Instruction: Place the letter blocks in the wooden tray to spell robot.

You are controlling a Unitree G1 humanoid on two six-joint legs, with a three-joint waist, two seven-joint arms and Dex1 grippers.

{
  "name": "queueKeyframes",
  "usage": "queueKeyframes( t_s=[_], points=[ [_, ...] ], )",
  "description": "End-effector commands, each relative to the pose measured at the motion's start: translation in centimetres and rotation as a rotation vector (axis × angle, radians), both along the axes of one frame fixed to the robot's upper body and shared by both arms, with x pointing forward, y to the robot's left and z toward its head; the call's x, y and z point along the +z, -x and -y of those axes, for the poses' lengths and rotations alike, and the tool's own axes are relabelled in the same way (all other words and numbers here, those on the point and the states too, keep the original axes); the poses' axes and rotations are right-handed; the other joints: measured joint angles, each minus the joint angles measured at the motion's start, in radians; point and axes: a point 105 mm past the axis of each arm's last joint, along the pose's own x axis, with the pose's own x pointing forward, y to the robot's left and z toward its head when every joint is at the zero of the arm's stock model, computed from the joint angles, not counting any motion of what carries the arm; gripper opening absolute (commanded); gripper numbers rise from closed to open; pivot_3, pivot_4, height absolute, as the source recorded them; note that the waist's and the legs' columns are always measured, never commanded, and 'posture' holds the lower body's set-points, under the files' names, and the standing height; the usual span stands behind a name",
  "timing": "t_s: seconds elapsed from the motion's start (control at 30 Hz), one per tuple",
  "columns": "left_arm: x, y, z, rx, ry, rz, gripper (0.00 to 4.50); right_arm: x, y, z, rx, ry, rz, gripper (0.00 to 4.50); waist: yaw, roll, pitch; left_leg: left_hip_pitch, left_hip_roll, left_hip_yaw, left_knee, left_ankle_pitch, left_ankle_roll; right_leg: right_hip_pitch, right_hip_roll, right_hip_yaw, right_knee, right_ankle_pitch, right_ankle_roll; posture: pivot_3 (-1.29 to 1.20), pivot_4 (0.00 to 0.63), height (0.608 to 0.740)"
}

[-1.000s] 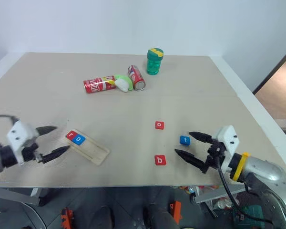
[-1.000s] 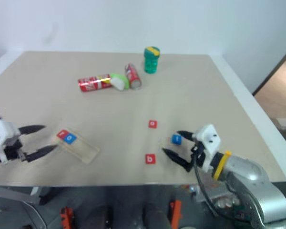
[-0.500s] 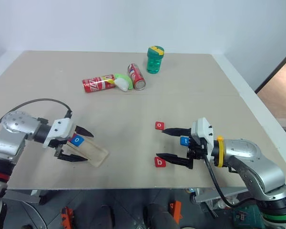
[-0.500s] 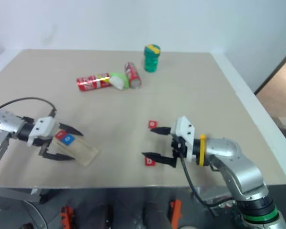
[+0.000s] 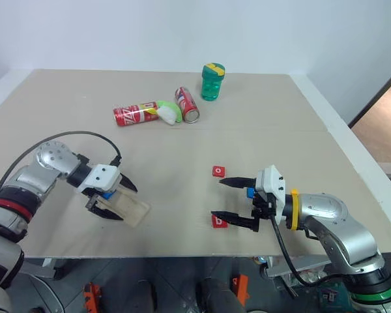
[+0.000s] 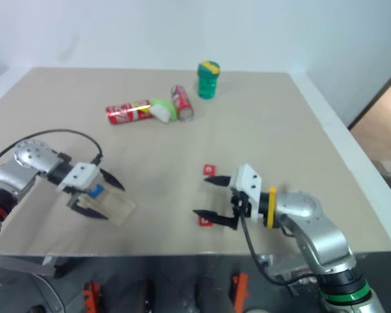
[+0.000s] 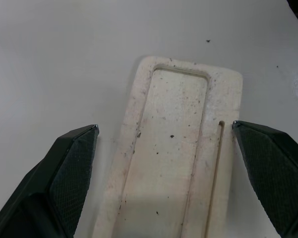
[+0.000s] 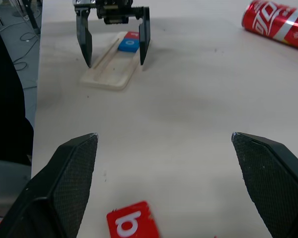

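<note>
— Beige counter (image 5: 260, 124) under a white wall; what lies at the back?

— Two red soda cans (image 5: 135, 115) on their sides, a green-and-white thing (image 5: 169, 113) between them, and a green cup (image 5: 211, 83) upright behind.

— And the long pale wooden tray (image 5: 128, 208)?

— Near the front left edge, a blue letter tile (image 8: 128, 45) in it. The left tool (image 5: 115, 200) straddles it, fingers wide.

— The right tool (image 5: 231, 201)?

— Wide too, empty, above the red "b" tile (image 8: 132, 223); the red "o" tile (image 5: 218, 171) lies just behind.

The wooden tray (image 7: 176, 163) between the left end effector (image 7: 166, 144) fingers is pale, matt, speckled wood. Those fingertips (image 7: 74, 163) show black textured rubber. Worktop (image 5: 260, 124) beneath: smooth matt beige. Soda can (image 8: 275, 22) beyond: glossy metal.
</note>
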Motion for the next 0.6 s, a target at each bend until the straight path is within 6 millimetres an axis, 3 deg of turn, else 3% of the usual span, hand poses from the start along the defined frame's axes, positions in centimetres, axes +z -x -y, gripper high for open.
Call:
queueKeyframes(
  t_s=[0.03, 0.23, 0.43, 0.6],
  points=[
    [-0.4, 0.0, 0.3, -0.023, -0.006, -0.015, 4.5, 0.8, 0.3, -0.1, 0.001, -0.012, 0.052, 4.45, 0.001, 0.0, 0.0, 0.0, 0.0, 0.0, 0.0, 0.0, 0.0, 0.0, 0.0, 0.0, 0.0, 0.0, 0.0, 0.0, 0.15, 0.74],
    [-0.5, 0.0, 1.0, -0.026, -0.01, -0.07, 4.5, 0.3, 0.6, 0.2, -0.013, 0.0, 0.041, 4.45, 0.001, 0.001, 0.0, 0.0, 0.0, -0.001, 0.002, 0.0, 0.0, 0.002, 0.0, -0.001, 0.0, 0.0, 0.001, 0.0, 0.15, 0.74],
    [0.8, -1.0, 1.1, 0.003, 0.017, -0.049, 4.5, 0.0, 0.7, 0.4, -0.025, 0.007, 0.035, 4.45, 0.001, 0.001, 0.0, 0.0, -0.001, -0.003, 0.002, 0.0, 0.0, 0.002, 0.0, -0.002, 0.001, 0.001, 0.001, 0.0, 0.15, 0.74],
    [1.3, -0.3, 1.2, 0.004, 0.039, -0.09, 4.5, -0.5, 1.2, 0.3, -0.018, 0.021, 0.022, 4.45, 0.0, 0.001, 0.0, -0.001, 0.0, -0.004, 0.002, 0.0, 0.0, 0.002, 0.0, -0.002, 0.001, 0.001, 0.001, 0.0, 0.15, 0.74]
  ],
)
